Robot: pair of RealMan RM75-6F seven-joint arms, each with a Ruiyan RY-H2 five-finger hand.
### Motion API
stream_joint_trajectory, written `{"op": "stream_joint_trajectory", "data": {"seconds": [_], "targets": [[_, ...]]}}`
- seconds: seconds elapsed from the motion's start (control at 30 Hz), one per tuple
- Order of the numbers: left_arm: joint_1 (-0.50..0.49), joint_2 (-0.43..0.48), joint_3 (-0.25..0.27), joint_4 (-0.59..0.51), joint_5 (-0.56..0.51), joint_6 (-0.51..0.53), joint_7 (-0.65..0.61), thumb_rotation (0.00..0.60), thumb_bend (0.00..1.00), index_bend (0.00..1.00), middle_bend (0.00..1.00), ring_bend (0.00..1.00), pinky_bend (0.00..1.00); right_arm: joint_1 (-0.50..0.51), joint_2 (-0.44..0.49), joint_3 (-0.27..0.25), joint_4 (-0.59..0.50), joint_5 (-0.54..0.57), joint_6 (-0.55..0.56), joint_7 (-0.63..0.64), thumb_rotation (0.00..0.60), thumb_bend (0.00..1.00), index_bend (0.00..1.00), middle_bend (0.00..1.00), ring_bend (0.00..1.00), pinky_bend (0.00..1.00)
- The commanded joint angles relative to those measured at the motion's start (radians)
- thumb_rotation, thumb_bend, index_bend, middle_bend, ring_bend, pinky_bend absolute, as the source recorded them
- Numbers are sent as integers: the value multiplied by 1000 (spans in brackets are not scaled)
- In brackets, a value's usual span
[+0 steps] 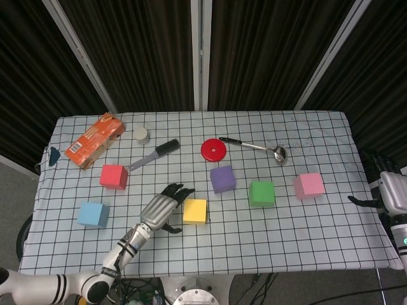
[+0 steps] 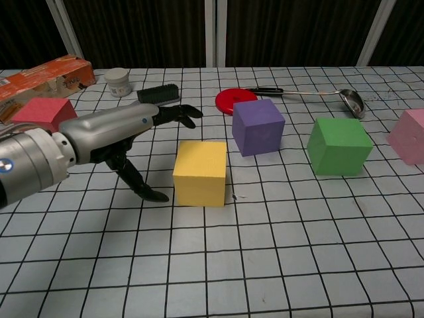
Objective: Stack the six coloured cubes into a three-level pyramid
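Observation:
Six cubes lie apart on the checked cloth: red (image 1: pixel 113 176), blue (image 1: pixel 93 215), yellow (image 1: pixel 194 211), purple (image 1: pixel 223 179), green (image 1: pixel 261 193) and pink (image 1: pixel 309 185). None is stacked. My left hand (image 1: pixel 164 206) hovers just left of the yellow cube (image 2: pixel 199 173), fingers spread and empty, its thumb (image 2: pixel 142 189) low beside the cube's left face without touching. In the chest view the left hand (image 2: pixel 126 142) fills the left side, with the purple (image 2: pixel 257 126), green (image 2: pixel 338 146), pink (image 2: pixel 409 136) and red (image 2: pixel 43 112) cubes around it. My right hand (image 1: pixel 385 190) hangs off the table's right edge, holding nothing.
An orange carton (image 1: pixel 95 140), a small white jar (image 1: pixel 140 134) and a grey-handled black brush lie at the back left. A red disc (image 1: pixel 213 150) and a metal ladle (image 1: pixel 257 147) sit behind the purple cube. The table edge runs close to the right hand.

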Motion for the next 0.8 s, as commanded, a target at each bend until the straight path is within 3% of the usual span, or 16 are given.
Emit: {"op": "stream_joint_trajectory", "data": {"seconds": [0.03,0.2,0.3,0.53,0.8], "targets": [[-17,-23,-3,22,-15,-4,13,600,0,7,155,0,50,-1,-5,-3,12,0,-6,8,600,26,0,48,0,0],[-42,-51,-21,57,-57,-26,2,600,12,20,227,0,71,-1,-16,-5,35,3,-15,18,600,26,0,49,0,0],[-50,-58,-33,61,-80,-24,-2,600,72,41,293,2,81,-3,-19,-6,46,5,-16,24,600,26,0,50,0,0],[-52,-70,-62,66,-86,35,-7,600,143,82,447,88,104,-6,-24,-9,65,8,-27,35,600,26,0,51,0,0],[-64,-102,-122,124,-149,78,-18,600,160,91,507,146,109,-4,-22,-6,67,11,-33,36,600,26,0,53,0,0]]}}
